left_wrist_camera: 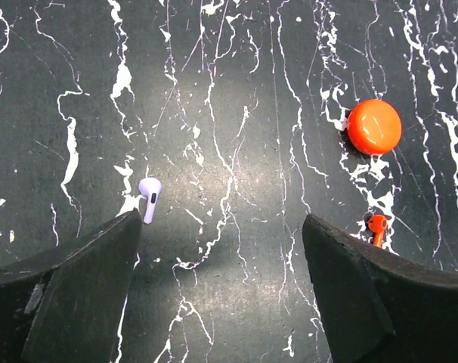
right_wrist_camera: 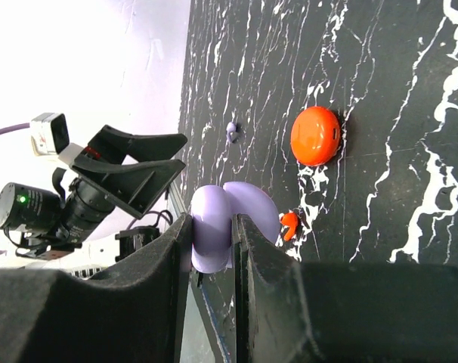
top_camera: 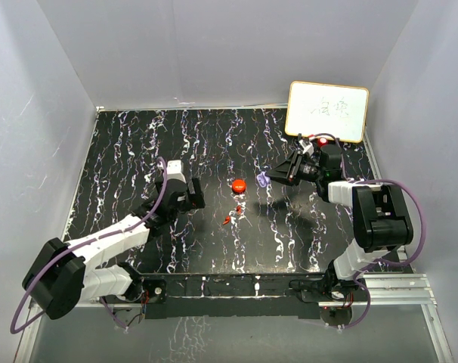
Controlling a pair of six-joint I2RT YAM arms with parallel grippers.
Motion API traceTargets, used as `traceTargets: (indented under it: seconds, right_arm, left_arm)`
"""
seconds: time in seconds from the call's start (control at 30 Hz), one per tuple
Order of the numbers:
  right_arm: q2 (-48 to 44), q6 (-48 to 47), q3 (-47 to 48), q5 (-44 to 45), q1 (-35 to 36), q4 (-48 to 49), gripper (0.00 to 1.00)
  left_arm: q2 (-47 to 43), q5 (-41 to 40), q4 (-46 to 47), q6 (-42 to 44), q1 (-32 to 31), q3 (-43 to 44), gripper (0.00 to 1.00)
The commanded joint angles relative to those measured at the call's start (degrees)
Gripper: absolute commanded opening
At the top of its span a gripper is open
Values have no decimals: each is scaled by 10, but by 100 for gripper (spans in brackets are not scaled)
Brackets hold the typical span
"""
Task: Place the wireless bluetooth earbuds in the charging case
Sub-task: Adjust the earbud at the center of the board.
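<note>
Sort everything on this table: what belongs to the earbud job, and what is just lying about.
Belongs to the job: purple earbud; red earbud; red case; purple case.
Just lying about: whiteboard, at the far right corner.

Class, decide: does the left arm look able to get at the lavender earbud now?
Probably yes: the lavender earbud lies uncovered on the table just beyond the open left fingers, nothing between.

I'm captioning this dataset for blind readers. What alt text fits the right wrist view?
The right gripper is shut on a lavender charging case over a black marbled table. On it lie a round red case, a red earbud and a lavender earbud.
</note>
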Motion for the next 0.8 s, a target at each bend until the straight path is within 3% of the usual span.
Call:
traceTargets:
  seconds: [0.0,0.27,0.77]
  right_arm:
    - [7,6,16,-28,13,44,0]
    - [13,7,27,-22,27,41,0]
    - [24,7,37,-17,37,39,0]
  left_arm:
    - [-16,18,43,2,9,-12,84]
    - [-20,48,97,0,23,-56,72]
    - [74,-5,53,16,35,-13,50]
